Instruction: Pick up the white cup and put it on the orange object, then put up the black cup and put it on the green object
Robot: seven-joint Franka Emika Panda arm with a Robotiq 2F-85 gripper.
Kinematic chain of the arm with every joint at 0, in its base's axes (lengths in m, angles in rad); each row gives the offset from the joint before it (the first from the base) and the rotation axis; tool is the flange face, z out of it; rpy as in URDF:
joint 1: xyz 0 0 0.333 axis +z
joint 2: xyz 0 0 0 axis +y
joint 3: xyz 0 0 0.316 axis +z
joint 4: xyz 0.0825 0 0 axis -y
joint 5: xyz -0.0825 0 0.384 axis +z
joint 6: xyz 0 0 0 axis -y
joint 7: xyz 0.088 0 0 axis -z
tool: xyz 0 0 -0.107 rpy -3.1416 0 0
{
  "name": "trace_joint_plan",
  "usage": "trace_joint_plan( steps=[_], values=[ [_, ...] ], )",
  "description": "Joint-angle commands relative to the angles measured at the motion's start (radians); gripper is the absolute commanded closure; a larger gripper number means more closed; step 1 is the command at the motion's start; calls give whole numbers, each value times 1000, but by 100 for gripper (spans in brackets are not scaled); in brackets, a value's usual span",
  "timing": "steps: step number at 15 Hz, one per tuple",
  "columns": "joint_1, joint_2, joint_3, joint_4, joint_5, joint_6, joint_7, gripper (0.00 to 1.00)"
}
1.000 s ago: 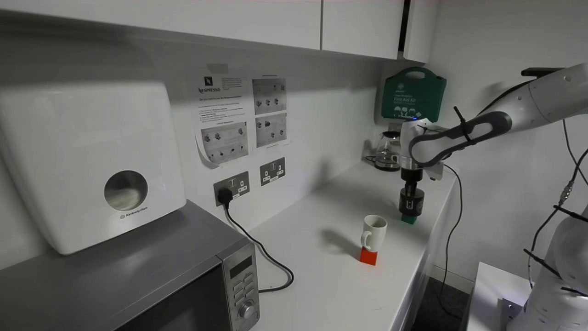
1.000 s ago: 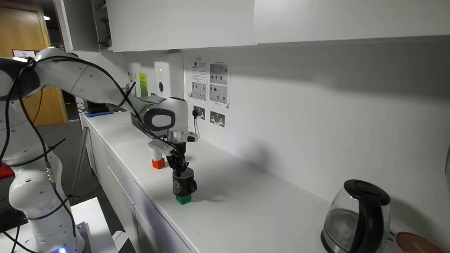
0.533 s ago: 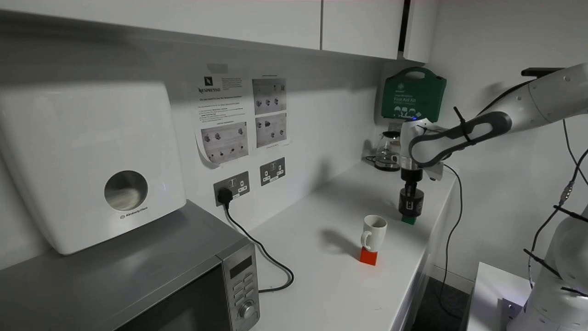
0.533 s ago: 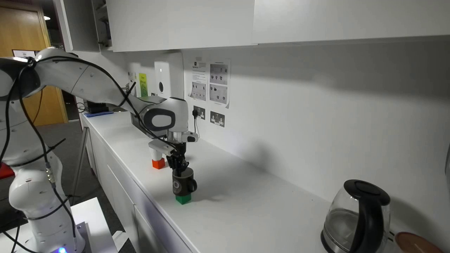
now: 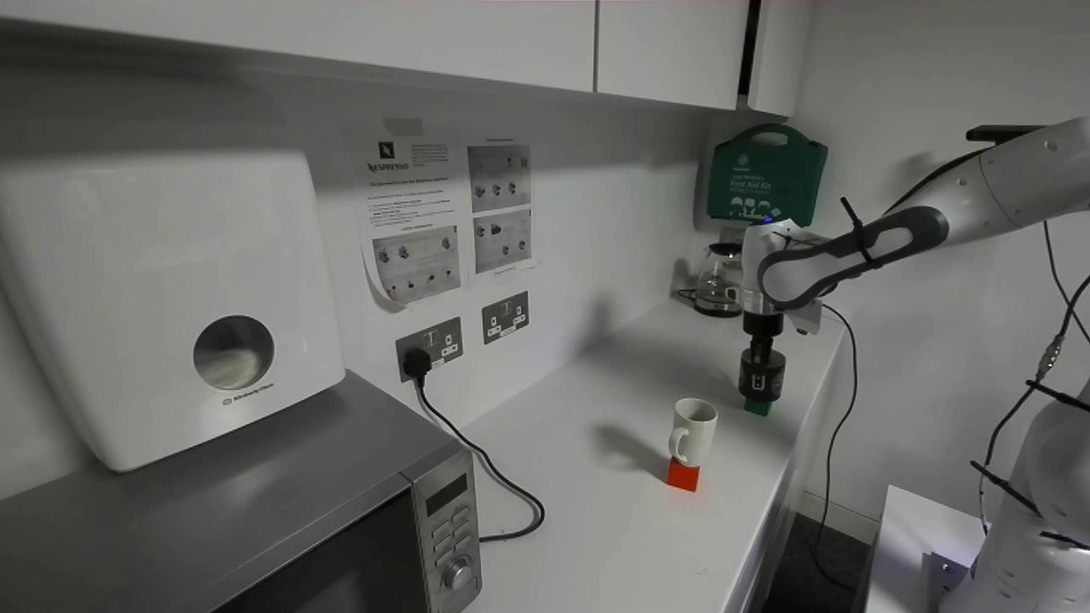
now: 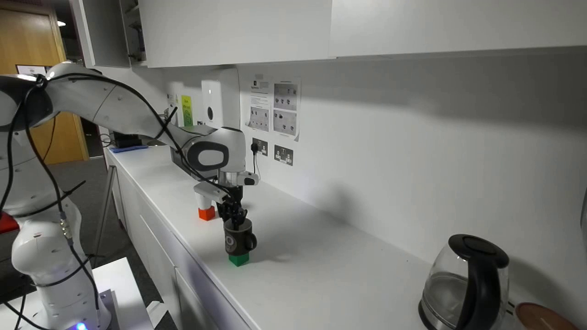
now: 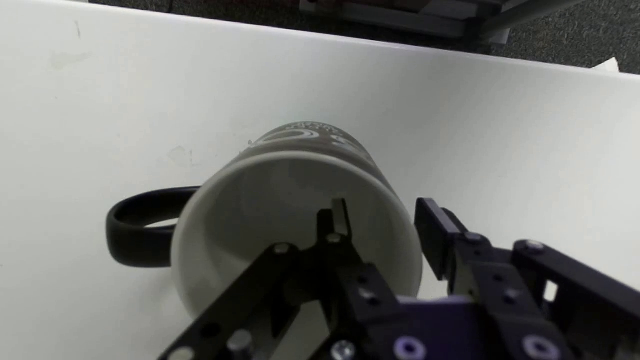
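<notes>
In both exterior views the black cup [image 6: 238, 240] is being borne upright by the green block [image 6: 239, 260], which is being carried by the white counter [image 6: 339, 279]. A dark, dull outside with a pale round emblem is being shown; in the wrist view a whitish inside, a pale rim, light lettering and a looped black handle are being displayed. The cup's wall is being straddled by the gripper [image 7: 382, 220], whose jaws are being seen apart: one finger inside the mouth, one outside. The white cup [image 5: 695, 432], plain and round-handled, is being borne upright by the orange block [image 5: 683, 476].
</notes>
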Motion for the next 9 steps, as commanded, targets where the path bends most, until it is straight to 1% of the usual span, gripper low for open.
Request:
trace_joint_plan(
  steps=[1, 4, 5, 9],
  values=[
    [-5, 5, 5, 16, 3, 1, 2, 25],
    [-5, 6, 5, 18, 2, 1, 0, 3],
    [-5, 5, 4, 18, 3, 0, -1, 0],
    [-10, -15, 0, 13, 3, -4, 1, 0]
  ],
)
